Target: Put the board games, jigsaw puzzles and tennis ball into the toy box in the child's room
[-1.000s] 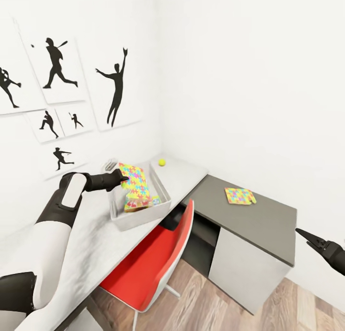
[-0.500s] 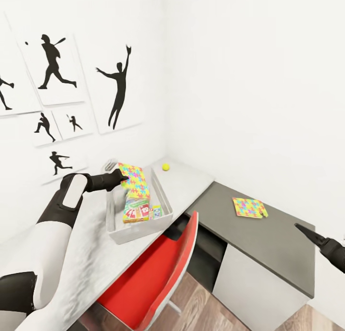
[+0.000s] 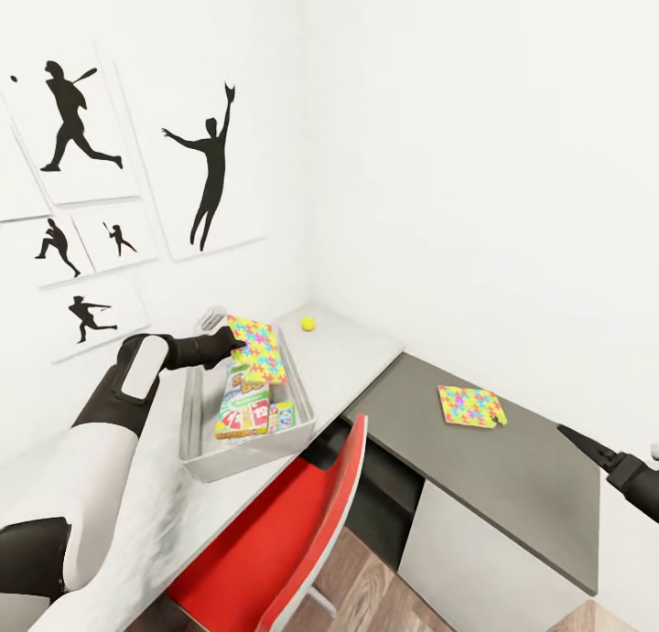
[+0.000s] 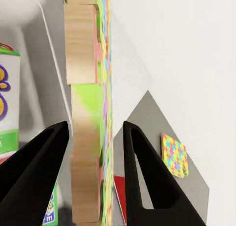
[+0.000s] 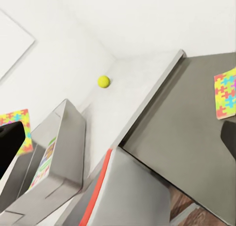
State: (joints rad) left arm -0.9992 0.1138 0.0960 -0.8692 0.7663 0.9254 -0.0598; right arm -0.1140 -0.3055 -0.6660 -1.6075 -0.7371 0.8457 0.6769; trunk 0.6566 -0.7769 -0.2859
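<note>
Jigsaw puzzle held over the toy box

A jigsaw puzzle (image 3: 257, 348) is held edge-on above the toy box (image 3: 201, 454), the left end effector (image 4: 93, 152) clamped on it; release should be made low and centred. The second puzzle (image 5: 226, 96) and tennis ball (image 5: 103, 81) are shown by the right wrist view; the right end effector's (image 3: 586, 446) state cannot be told.

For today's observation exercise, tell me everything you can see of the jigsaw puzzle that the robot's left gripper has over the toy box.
The jigsaw puzzle is a thin rectangular sheet of interlocking pieces in yellow, green, blue, pink and red. In the left wrist view its side edge looks like pale wood, partly tinted green and pink. It stands tilted on edge above the far end of the light grey toy box, between the fingers of the left gripper. The fingers press on it. Its lower edge hangs just above the board games lying in the box.
</note>
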